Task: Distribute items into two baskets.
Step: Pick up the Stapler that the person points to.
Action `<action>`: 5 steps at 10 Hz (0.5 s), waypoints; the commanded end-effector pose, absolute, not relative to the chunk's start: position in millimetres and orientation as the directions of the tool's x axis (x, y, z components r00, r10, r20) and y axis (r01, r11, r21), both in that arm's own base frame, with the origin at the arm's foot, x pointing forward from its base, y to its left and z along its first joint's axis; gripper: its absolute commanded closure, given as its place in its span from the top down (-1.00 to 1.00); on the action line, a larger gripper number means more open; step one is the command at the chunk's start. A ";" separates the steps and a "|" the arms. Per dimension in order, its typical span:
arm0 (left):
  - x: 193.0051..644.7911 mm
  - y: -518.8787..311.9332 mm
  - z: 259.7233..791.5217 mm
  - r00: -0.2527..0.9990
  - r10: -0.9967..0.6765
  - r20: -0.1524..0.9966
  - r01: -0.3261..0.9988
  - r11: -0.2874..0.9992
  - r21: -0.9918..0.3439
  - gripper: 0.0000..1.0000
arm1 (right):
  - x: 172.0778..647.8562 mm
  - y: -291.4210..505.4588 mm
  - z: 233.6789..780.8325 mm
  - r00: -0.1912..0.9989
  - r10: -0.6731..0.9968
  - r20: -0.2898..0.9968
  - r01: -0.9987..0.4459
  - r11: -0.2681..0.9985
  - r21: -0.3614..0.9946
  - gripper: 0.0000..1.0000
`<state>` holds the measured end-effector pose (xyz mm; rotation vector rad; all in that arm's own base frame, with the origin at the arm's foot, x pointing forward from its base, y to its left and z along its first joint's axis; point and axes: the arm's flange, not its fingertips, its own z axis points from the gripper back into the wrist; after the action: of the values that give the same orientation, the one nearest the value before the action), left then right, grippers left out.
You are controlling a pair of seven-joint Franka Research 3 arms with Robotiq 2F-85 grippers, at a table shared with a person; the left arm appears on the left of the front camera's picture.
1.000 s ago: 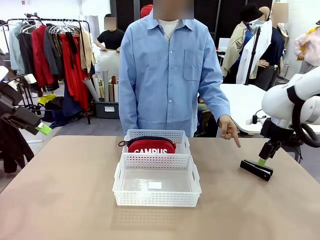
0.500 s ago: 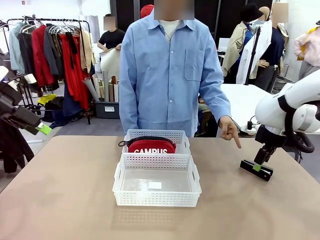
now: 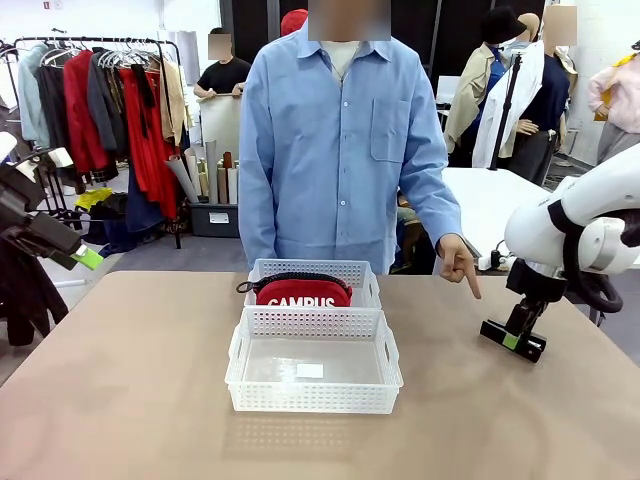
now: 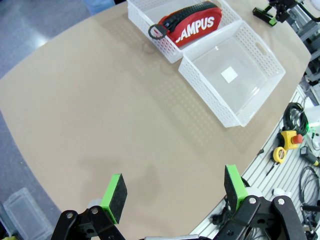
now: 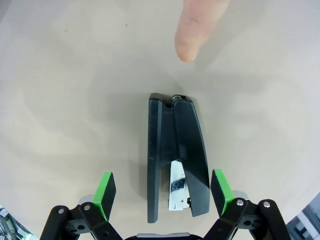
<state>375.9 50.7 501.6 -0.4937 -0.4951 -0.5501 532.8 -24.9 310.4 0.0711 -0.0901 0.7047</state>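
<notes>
Stapler (image 5: 172,150), seemingly stiff, light and smooth, lies on the surface (image 5: 75,100), its near end straddled by the released right tool (image 5: 162,192), best pinched across its narrow sides mid-length.

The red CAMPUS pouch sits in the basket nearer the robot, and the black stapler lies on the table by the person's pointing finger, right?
No: in the front view the red CAMPUS pouch sits in the far basket, nearer the person. The black stapler does lie on the table by the pointing finger.
</notes>
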 end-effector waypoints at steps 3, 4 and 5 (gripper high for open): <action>376.2 51.7 503.6 0.749 -0.368 0.551 0.592 0.746 -0.305 1.00 | 540.8 -26.5 311.3 0.757 0.642 0.119 -0.648 0.761 0.014 1.00; 376.2 51.7 503.6 0.749 -0.368 0.551 0.592 0.746 -0.305 1.00 | 541.7 -26.6 310.1 0.760 0.639 0.119 -0.645 0.764 0.012 1.00; 376.2 51.7 503.6 0.749 -0.368 0.551 0.592 0.746 -0.305 1.00 | 542.7 -26.8 309.0 0.760 0.639 0.115 -0.645 0.764 0.023 1.00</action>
<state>375.9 50.7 501.6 -0.4937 -0.4951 -0.5501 535.4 -26.1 310.1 0.0683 -0.0973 0.7015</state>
